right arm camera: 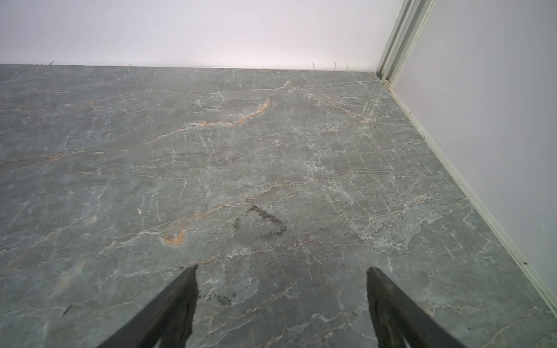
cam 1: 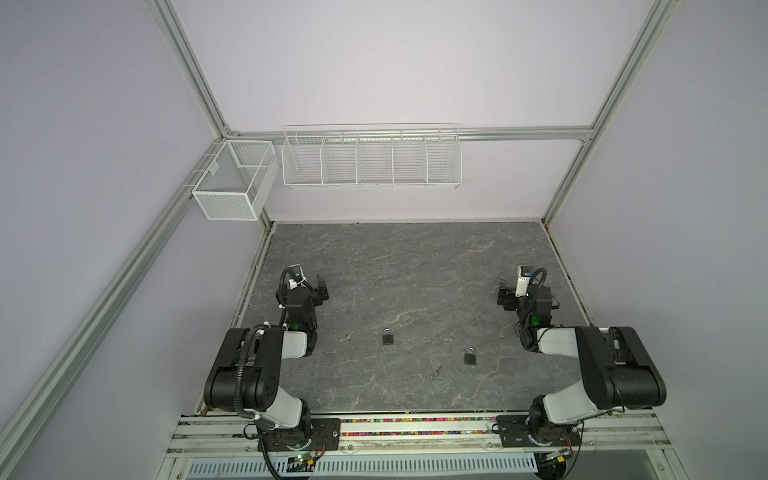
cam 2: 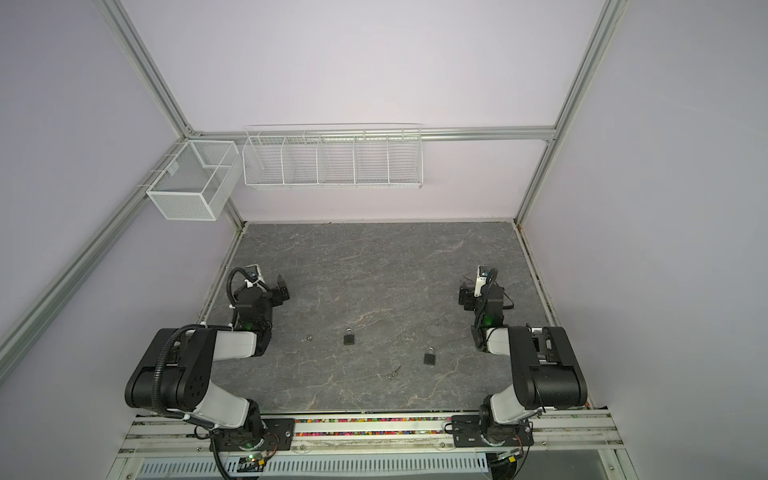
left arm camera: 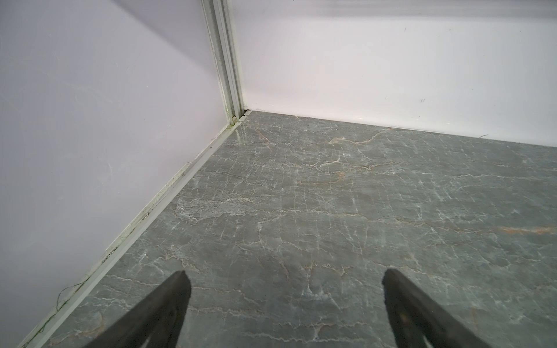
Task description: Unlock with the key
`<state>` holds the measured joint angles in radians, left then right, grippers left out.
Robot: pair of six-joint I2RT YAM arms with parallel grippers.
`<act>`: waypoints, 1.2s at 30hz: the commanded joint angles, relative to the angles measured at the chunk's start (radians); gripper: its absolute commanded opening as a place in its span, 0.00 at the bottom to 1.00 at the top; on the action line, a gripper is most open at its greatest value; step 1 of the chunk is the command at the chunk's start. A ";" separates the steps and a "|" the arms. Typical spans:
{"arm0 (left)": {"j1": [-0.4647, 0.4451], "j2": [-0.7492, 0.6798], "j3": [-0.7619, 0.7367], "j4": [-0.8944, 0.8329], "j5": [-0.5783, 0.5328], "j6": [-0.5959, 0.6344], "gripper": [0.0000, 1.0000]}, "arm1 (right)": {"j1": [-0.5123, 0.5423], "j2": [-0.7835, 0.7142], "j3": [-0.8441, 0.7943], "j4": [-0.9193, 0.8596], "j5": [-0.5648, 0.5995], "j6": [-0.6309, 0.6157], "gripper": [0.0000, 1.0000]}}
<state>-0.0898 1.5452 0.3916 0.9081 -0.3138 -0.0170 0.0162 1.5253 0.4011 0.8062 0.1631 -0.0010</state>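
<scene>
Over the marble tabletop point(cam 1: 415, 270), left gripper point(left arm camera: 283, 277) and right gripper point(right arm camera: 281, 271) gaped empty; a flat key point(cam 1: 436, 372) likely needed a low pinch.

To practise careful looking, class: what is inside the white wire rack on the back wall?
The wire rack shows nothing inside its five compartments; the open wires hide little.

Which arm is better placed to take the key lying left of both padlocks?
Left. The key lies beside the left arm, and the left claw is open and empty. The right claw is across the table.
</scene>
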 commanded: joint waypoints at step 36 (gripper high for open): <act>0.001 -0.054 -0.075 0.096 -0.058 -0.017 1.00 | -0.001 -0.060 0.032 -0.078 -0.009 -0.020 0.89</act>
<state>-0.0898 1.5326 0.3492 0.9527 -0.3435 -0.0227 0.0162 1.5166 0.4030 0.7887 0.1631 -0.0010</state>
